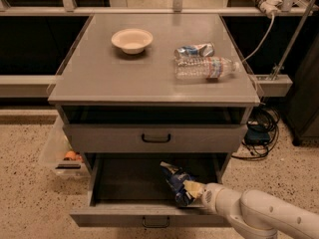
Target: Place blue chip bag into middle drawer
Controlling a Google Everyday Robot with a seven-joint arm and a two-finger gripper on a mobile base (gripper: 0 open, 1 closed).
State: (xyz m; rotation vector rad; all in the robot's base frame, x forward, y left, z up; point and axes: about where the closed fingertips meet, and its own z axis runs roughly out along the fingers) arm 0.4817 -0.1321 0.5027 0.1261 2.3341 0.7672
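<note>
The blue chip bag [175,182] slants up-left away from the end effector [194,189], which is clamped on its lower end (grip partly hidden), inside the open middle drawer [119,216].

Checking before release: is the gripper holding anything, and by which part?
The gripper holds the blue chip bag by its lower right end, inside the middle drawer.

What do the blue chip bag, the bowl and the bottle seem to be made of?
Blue chip bag, at the gripper in the open middle drawer: likely foil, crumpled and shiny. Bowl: matte cream, perhaps paper or foam. Bottle: clear plastic, see-through with glints.
</note>
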